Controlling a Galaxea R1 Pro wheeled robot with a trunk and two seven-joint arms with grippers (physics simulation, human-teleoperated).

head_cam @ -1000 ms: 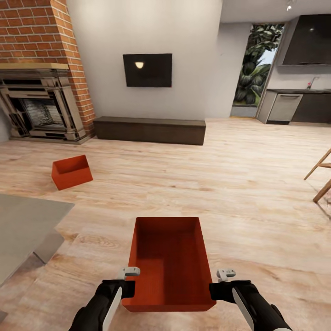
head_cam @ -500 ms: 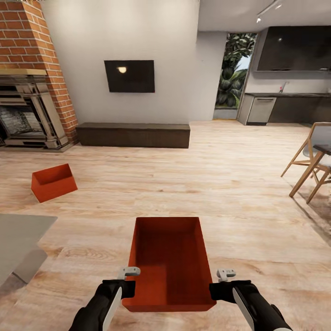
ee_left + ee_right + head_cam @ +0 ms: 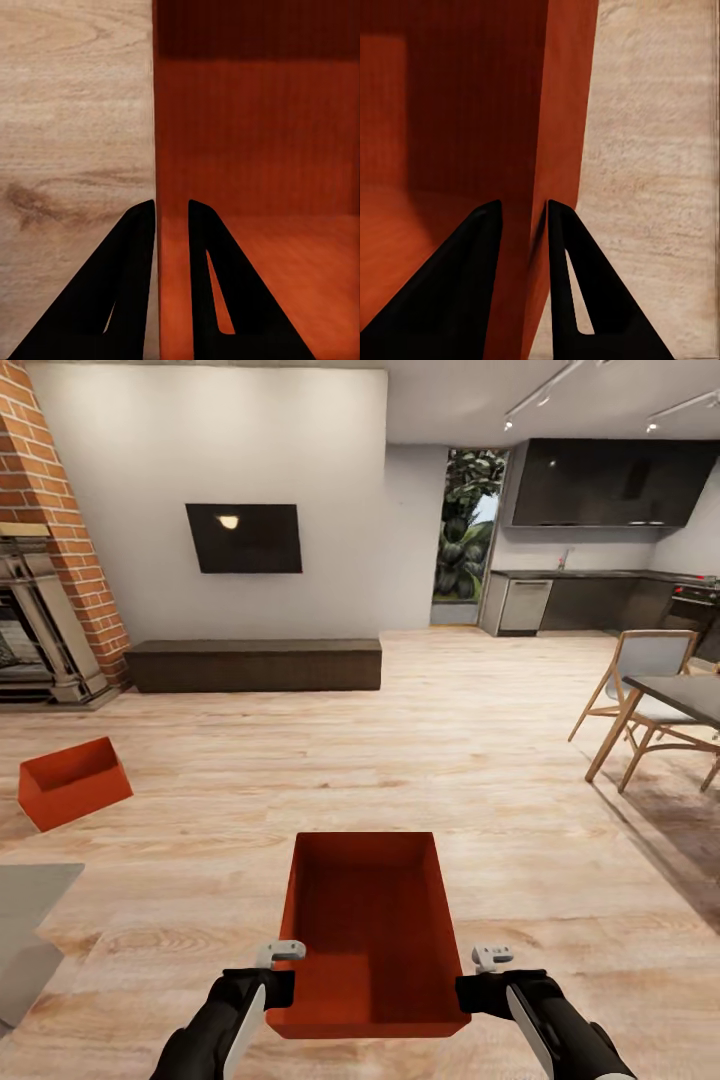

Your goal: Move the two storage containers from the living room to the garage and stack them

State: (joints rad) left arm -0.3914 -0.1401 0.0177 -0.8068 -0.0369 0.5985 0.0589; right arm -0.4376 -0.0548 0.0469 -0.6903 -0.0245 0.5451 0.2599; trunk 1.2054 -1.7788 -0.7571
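A red-orange storage container (image 3: pixel 366 930) is held open side up in front of the trunk, above the light wood plank floor (image 3: pixel 470 760). Its left wall is pinched by the left gripper (image 3: pixel 172 217), one finger inside and one outside; its right wall (image 3: pixel 556 112) is clamped likewise by the right gripper (image 3: pixel 523 217). The second storage container (image 3: pixel 72 782) stands upright on the planks at far left, near the brick fireplace (image 3: pixel 45 560). Against the pictures of a second ago, the whole view has swung rightward: fireplace, wall television (image 3: pixel 243 538) and bench (image 3: pixel 255 664) have slid left, while a dining table (image 3: pixel 680 698) and chair (image 3: pixel 640 670) have come in. A turn of the robot away from the hearth is inferred, the carry being only begun and the garage unseen.
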